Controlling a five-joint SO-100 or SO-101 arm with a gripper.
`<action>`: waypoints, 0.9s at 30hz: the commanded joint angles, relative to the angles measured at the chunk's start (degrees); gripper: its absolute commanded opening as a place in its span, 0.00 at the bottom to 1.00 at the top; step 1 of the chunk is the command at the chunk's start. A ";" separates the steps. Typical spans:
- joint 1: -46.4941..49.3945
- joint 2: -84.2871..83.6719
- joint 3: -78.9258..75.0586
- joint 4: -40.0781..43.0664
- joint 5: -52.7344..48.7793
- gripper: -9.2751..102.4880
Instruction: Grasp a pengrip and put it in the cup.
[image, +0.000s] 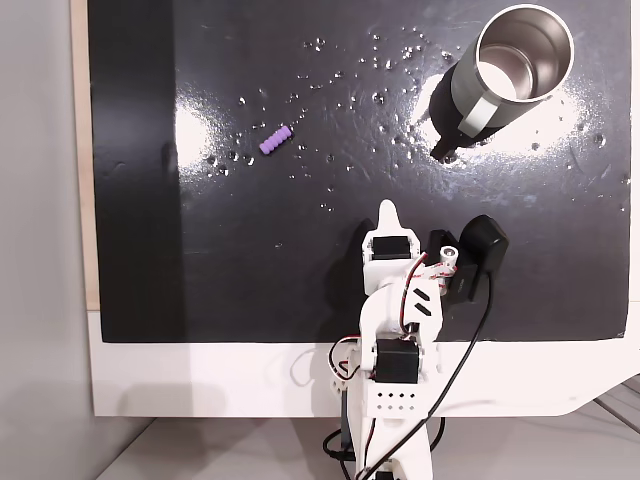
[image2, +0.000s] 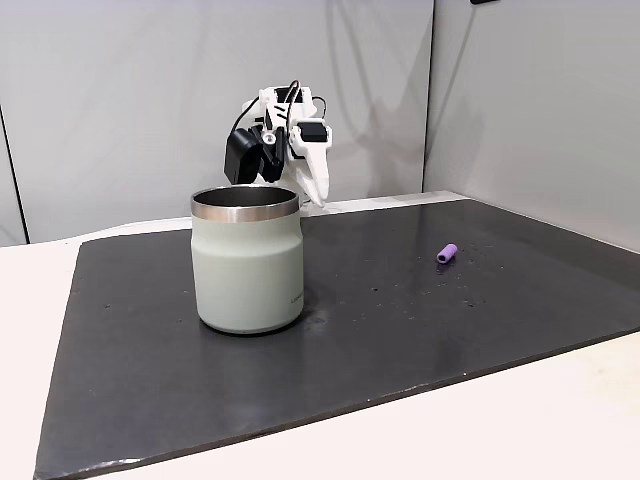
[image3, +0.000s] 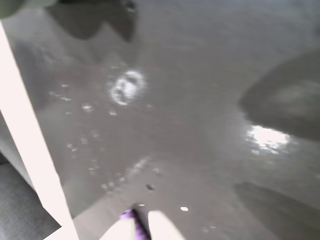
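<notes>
The pengrip (image: 276, 139) is a small light-purple ribbed cylinder lying on the black mat, left of centre. It lies alone at the right of the mat in the side fixed view (image2: 447, 253). The cup (image: 510, 70), a steel mug with a grey wall, stands upright at the mat's far right corner and looks empty. From the side the cup (image2: 246, 260) is the nearest thing. My gripper (image: 388, 210) hangs shut above the mat, well apart from both, holding nothing (image2: 318, 190). In the blurred wrist view a purple bit of the pengrip (image3: 128, 215) shows just beyond my fingertips (image3: 124, 229).
The black mat (image: 300, 270) lies on a white board (image: 200, 375) and is speckled with small shiny spots and lamp glare. The arm's base (image: 395, 380) and a black camera (image: 482, 245) sit at the mat's near edge. A pale strip (image3: 30, 150) crosses the wrist view's left side.
</notes>
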 joint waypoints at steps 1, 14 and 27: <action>-1.93 -7.21 -10.55 -0.26 -2.20 0.08; -8.44 -47.90 -46.58 4.13 -4.39 0.09; -16.88 -74.79 -72.42 15.82 -0.62 0.14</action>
